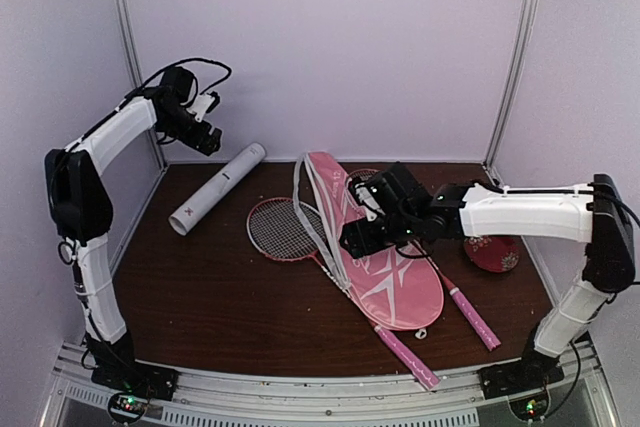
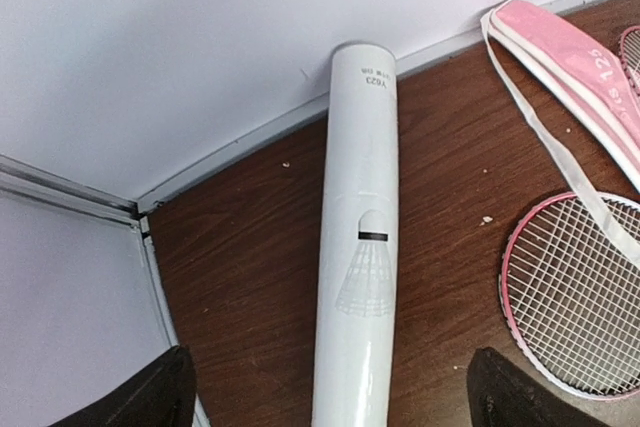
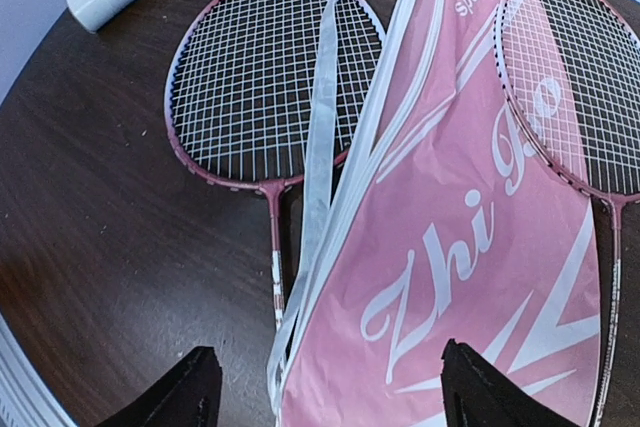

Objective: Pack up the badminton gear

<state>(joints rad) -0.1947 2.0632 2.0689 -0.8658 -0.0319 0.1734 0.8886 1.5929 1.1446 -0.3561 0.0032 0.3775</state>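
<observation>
Pink cover (image 3: 450, 227), white stripes and script lettering

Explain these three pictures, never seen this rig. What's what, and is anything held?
Two robot arms are bolted at the near edge of a table, each ending in a two-finger end effector. The wide picture comes from a fixed camera above and behind them. The other two come from cameras on the wrists, with dark fingers at the bottom. On the table: a white shuttlecock tube, a pink racquet cover, two pink-handled racquets (one with its head beside the cover, one partly on top of it) and a small red dish. The left end effector hangs open above the tube; the right end effector is open over the cover. Nothing is held.
</observation>
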